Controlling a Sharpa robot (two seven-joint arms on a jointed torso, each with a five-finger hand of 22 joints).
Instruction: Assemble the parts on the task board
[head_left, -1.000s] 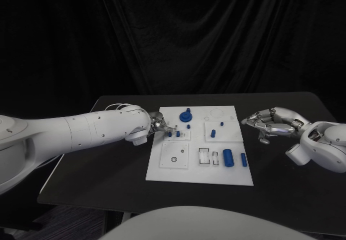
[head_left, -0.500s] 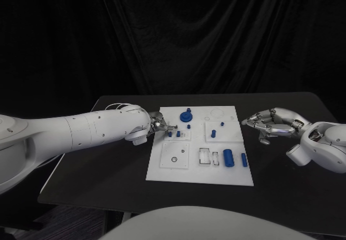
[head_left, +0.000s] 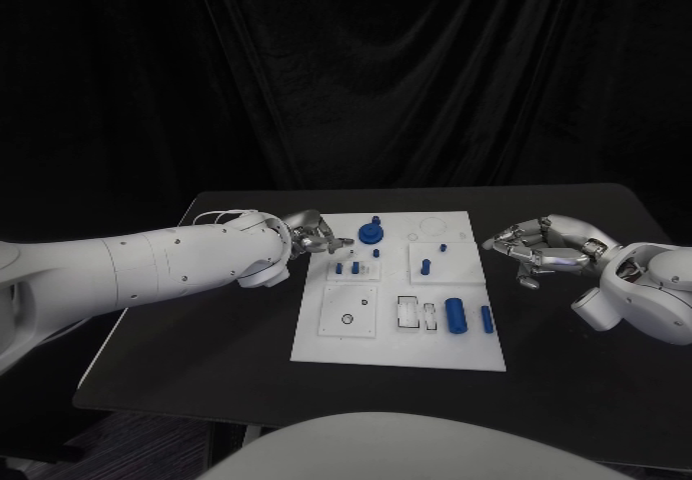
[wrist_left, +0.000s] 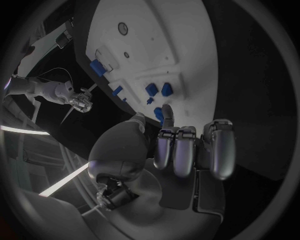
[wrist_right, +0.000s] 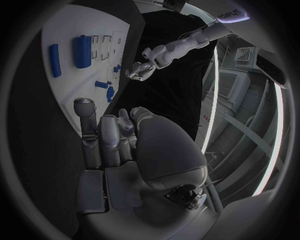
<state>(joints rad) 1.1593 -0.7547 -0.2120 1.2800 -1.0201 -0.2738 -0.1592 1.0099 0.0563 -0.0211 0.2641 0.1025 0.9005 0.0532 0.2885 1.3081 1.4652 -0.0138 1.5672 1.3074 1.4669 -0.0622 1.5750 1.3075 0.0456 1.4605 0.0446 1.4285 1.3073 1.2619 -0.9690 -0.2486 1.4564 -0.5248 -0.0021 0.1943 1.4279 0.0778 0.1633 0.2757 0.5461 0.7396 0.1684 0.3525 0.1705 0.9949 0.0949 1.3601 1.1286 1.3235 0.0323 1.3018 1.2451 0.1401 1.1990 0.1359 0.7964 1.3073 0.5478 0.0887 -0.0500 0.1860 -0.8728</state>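
The white task board (head_left: 392, 342) lies mid-table. Two short blue pegs (head_left: 349, 268) stand side by side in its upper left block, also seen in the left wrist view (wrist_left: 158, 89). A round blue part with a stem (head_left: 371, 234) stands behind them. My left hand (head_left: 312, 236) hovers at the board's left edge, just left of the round part, holding nothing, fingers partly curled (wrist_left: 185, 148). A blue peg (head_left: 426, 266) stands right of centre. A large blue cylinder (head_left: 456, 314) and a slimmer one (head_left: 488, 319) lie lower right. My right hand (head_left: 538, 250) hangs off the board's right edge, empty, fingers loosely bent.
Black table (head_left: 195, 340) surrounds the board, with free room at the front and left. A white plate with two round holes and two rectangular slots (head_left: 418, 313) sit in the board's lower half. The right wrist view shows the board (wrist_right: 70, 27) and my left hand (wrist_right: 145, 64).
My left hand has moved slightly up and toward the round part. The right hand has stayed put.
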